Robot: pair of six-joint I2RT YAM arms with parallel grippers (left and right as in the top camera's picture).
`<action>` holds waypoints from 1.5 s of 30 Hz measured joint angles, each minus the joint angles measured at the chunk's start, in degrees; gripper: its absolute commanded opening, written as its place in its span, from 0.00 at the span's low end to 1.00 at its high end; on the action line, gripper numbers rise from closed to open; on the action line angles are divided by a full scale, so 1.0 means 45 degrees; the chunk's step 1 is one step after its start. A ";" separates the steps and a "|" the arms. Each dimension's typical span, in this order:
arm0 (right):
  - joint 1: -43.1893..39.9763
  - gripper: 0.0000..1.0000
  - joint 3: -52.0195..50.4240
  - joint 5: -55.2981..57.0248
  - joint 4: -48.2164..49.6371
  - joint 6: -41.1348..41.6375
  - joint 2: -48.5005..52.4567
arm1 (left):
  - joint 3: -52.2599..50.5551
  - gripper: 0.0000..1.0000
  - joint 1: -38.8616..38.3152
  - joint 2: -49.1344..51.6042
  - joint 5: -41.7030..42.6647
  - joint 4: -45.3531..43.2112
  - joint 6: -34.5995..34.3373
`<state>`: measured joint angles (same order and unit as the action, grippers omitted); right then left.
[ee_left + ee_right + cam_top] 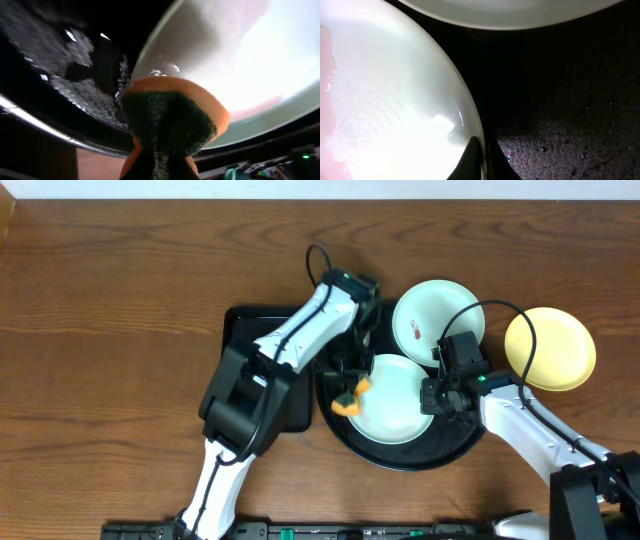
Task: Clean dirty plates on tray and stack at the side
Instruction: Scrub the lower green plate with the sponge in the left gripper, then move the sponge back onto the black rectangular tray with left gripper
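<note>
A mint-white plate (395, 400) lies on the large round black tray (440, 458). My left gripper (347, 395) is shut on an orange and green sponge (349, 402) at the plate's left edge; the sponge (172, 117) fills the left wrist view against the plate (240, 55). My right gripper (432, 397) is shut on the plate's right rim (476, 137), one finger on each side. A second mint-white plate (437, 320) with a red-brown smear (413, 333) rests on the tray's far side. The pale yellow plate (550, 348) sits on the table to the right.
A smaller rectangular black tray (238, 330) lies left of the round tray, partly under my left arm. Cables loop above both wrists. Brown wooden table (110, 330) stretches to the left and far side.
</note>
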<state>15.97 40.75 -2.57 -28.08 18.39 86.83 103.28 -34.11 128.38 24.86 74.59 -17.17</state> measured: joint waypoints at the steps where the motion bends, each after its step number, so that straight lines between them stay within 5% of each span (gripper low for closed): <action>1: 0.0000 0.01 0.0000 0.0000 0.0000 0.0000 0.0000 | 0.0194 0.07 0.0034 0.0000 0.0005 0.0000 -0.0005; 13: 0.0000 0.01 0.0000 0.0000 0.0000 0.0000 0.0000 | 0.0719 0.08 0.0680 -0.1549 -0.0719 0.0797 -0.0053; 28: 0.0000 0.01 0.0000 0.0000 0.0000 0.0000 0.0000 | 0.0189 0.07 0.5673 -0.1671 -0.2647 0.0117 -0.0049; 45: 0.0000 0.02 0.0000 -0.0005 0.0005 0.0000 0.0000 | -0.2414 0.08 0.5027 -0.1671 -0.2652 -0.1671 0.0209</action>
<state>15.97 40.75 -2.59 -28.05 18.39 86.83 92.42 -11.49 120.86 12.93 67.07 -16.23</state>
